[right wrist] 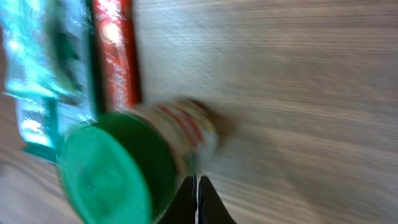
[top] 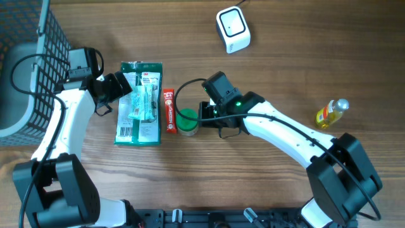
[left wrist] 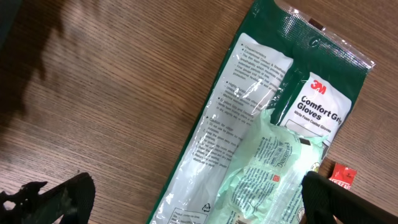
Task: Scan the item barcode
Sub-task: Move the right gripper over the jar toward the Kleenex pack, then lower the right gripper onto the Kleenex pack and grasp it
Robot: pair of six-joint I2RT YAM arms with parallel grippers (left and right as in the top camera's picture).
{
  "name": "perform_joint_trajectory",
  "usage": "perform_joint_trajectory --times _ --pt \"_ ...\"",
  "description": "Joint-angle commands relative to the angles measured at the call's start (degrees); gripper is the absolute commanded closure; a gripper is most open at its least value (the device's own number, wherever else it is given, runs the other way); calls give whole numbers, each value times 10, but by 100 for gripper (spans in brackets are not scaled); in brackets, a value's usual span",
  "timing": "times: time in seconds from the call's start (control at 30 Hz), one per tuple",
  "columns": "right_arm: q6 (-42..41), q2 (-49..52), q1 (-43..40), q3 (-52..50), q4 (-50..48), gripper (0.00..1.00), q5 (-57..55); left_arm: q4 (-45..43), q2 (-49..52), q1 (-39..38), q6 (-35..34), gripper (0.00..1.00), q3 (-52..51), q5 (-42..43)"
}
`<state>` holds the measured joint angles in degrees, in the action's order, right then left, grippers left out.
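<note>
Right tool [right wrist: 198,202] pinched together beside round green-lidded jar [right wrist: 106,174]; left tool [left wrist: 199,198] spread above crinkly glove packet [left wrist: 249,112]

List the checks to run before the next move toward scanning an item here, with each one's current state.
1. Left gripper open for a grasp: ok.
2. Left gripper positioned over the gloves package: ok.
3. Right gripper ready to grasp the green-lidded jar: not ok; the jaws are shut beside it, not around it.
4. An item in hand to present: not ok; neither gripper holds anything.
5. White scanner unobstructed on the table: ok.
6. Where the jar's barcode faces: cannot tell; its label is blurred in the right wrist view.
</note>
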<state>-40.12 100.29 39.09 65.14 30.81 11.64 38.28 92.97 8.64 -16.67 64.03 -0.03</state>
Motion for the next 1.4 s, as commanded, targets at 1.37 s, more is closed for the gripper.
perform_joint_trajectory --times 1.37 --pt "57 -22 -178 -26 138 91 -160 -2 -12 2 -3 0 5 5"
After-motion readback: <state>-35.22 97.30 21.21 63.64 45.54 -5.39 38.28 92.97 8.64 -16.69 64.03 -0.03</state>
